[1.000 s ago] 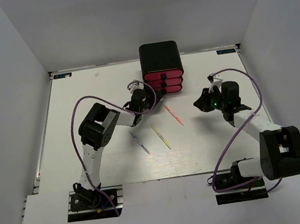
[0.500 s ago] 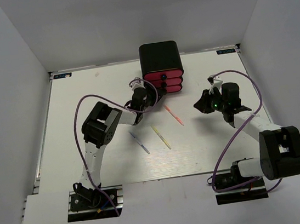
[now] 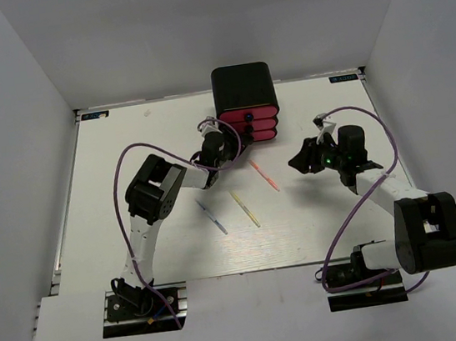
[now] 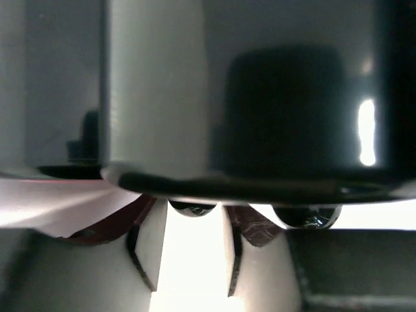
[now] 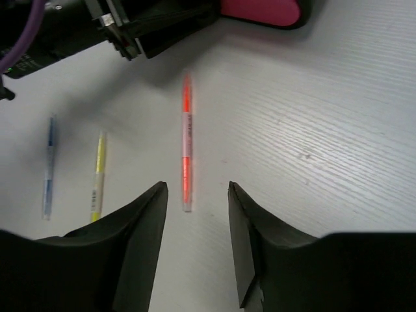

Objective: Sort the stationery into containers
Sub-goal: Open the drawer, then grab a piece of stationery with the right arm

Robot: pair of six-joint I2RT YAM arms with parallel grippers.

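Observation:
The black cabinet (image 3: 242,89) with three pink drawers (image 3: 249,126) and black knobs stands at the back middle. My left gripper (image 3: 235,142) is closed on a knob right at the drawer fronts. In the left wrist view its fingertips (image 4: 151,244) stand on either side of a round black knob (image 4: 192,208). Three thin pens lie on the table: orange (image 3: 264,176), yellow (image 3: 245,209) and blue-grey (image 3: 212,218). My right gripper (image 3: 298,161) is open and empty, hovering right of the orange pen (image 5: 187,140), which lies just ahead of its jaws (image 5: 195,188). The markers are in view.
The white table (image 3: 124,150) is walled by grey panels on three sides. A second knob (image 4: 305,216) shows right of the left fingers. The left arm's forearm (image 5: 97,26) reaches across above the pens in the right wrist view.
My left gripper has moved up and right, closer to the drawer fronts. My right gripper has shifted slightly left toward the orange pen. The pens have not moved.

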